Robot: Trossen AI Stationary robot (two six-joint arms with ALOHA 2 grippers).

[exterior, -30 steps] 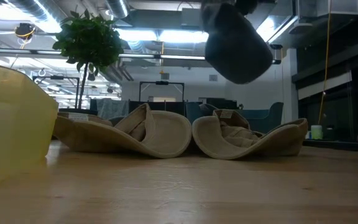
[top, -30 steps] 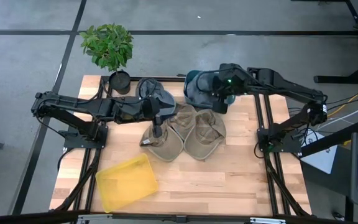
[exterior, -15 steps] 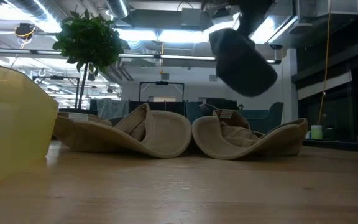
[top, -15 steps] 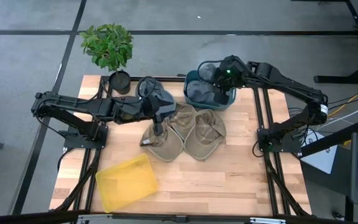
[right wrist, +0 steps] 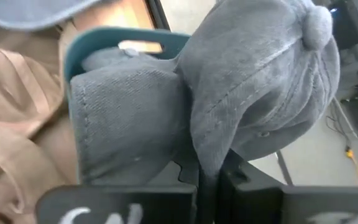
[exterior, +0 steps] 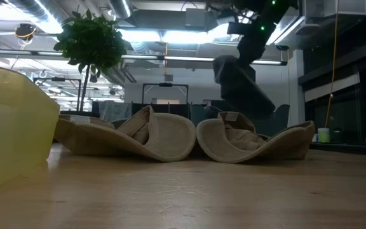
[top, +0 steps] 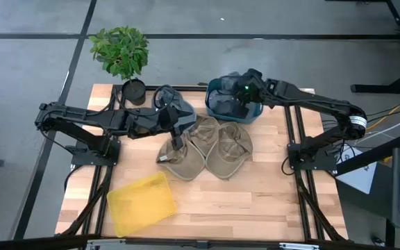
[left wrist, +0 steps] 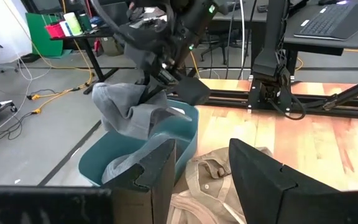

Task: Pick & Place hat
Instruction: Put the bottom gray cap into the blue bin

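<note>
Taking the teal bin (top: 217, 89) at the back of the worktop (top: 255, 201) as my marker: far out on its left, a potted plant (top: 121, 50) at the back corner, and a yellow tray (top: 141, 202) well off toward the front edge. My left jaws (top: 177, 137), fingers spread and holding nothing, hang over the tan hats (top: 207, 147), which lie brim-up just in front of the bin; another grey cap (top: 174, 104) sits beside the bin's left wall. Over the bin itself, my right jaws (top: 240, 104) are pinched on the grey hat (right wrist: 260, 81), crown button away from me, brim hanging down into the bin onto a folded grey hat (right wrist: 129, 124) already inside.
</note>
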